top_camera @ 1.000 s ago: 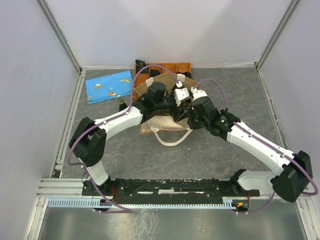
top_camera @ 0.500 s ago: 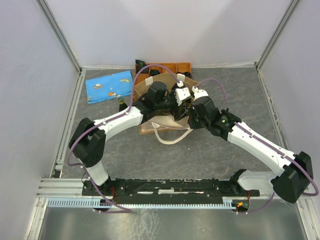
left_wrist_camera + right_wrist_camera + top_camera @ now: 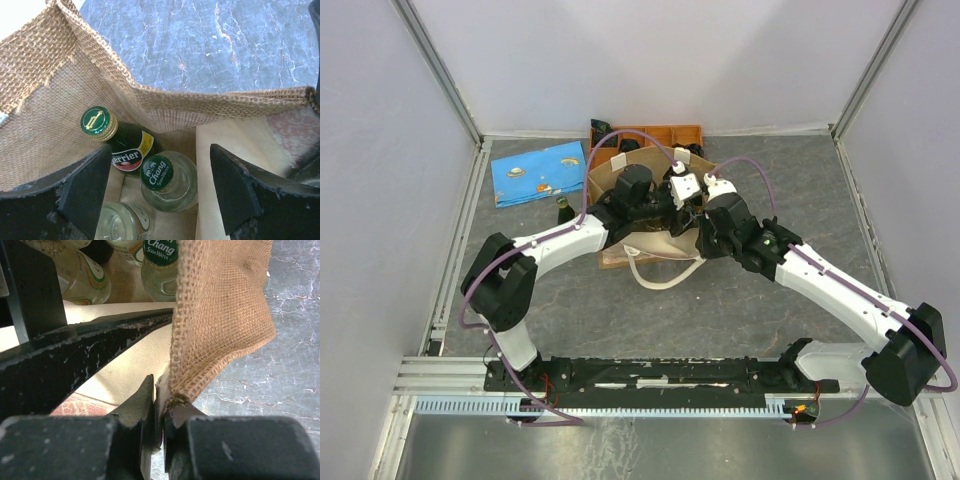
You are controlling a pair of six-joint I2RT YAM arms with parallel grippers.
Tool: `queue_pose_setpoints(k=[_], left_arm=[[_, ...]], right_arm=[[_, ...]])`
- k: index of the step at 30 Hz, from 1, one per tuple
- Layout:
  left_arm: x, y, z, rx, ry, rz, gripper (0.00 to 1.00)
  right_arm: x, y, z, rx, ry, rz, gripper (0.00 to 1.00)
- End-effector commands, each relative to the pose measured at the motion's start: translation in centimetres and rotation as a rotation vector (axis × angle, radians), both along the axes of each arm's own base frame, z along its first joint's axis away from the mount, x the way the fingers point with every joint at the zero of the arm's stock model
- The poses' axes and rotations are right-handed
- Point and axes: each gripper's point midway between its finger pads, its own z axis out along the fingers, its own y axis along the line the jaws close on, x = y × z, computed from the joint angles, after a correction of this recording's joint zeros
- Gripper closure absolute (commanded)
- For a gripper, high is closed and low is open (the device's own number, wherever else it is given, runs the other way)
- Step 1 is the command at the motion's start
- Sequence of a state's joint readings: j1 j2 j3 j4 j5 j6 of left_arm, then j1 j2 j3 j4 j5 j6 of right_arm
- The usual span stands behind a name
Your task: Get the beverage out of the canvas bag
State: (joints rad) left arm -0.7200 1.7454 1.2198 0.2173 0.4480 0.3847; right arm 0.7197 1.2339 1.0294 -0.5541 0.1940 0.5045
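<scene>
Left wrist view looks down into the tan woven canvas bag (image 3: 45, 125), where the left gripper (image 3: 161, 155) hangs with jaws spread wide, touching nothing. Directly below and between them stands the clear glass Chang soda bottle (image 3: 162, 177); the dark green Perrier bottle (image 3: 120, 147) stands just beside one jaw. Both are upright, caps pointing up at the jaws, long axes roughly along the jaws' line of descent. The right gripper (image 3: 159, 390) is clamped on the bag's rim, so the left arm looks better placed.
</scene>
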Motion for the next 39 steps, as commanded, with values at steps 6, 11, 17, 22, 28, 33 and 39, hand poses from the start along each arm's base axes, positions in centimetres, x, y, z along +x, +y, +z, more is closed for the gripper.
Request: queue_pose_setpoints(k=[6, 11, 17, 22, 28, 33, 39], left_arm=[[-0.4, 0.6, -2.7, 0.019, 0.074, 0.027, 0.18], [-1.2, 1.8, -3.7, 0.037, 0.082, 0.053, 0.09], [-1.2, 3.0, -4.4, 0.037, 0.076, 0.094, 0.04], [-0.5, 2.4, -4.2, 0.017, 0.071, 0.098, 0.04], [0.4, 1.8, -3.1, -0.037, 0.067, 0.104, 0.04], [1.3, 1.1, -2.7, -0.077, 0.073, 0.112, 0.08], [1.2, 0.5, -2.7, -0.098, 0.088, 0.090, 0.11]], right_arm=[[0.4, 0.6, 2.1, 0.025, -0.071, 0.031, 0.85], [0.4, 0.7, 2.0, 0.027, -0.070, 0.037, 0.85], [0.4, 0.8, 2.0, 0.028, -0.068, 0.041, 0.85], [0.6, 1.0, 2.0, 0.030, -0.067, 0.045, 0.85], [0.6, 0.9, 2.0, 0.026, -0.067, 0.041, 0.85], [0.6, 0.9, 2.0, 0.020, -0.064, 0.041, 0.85], [0.6, 1.0, 1.9, 0.014, -0.056, 0.045, 0.85]])
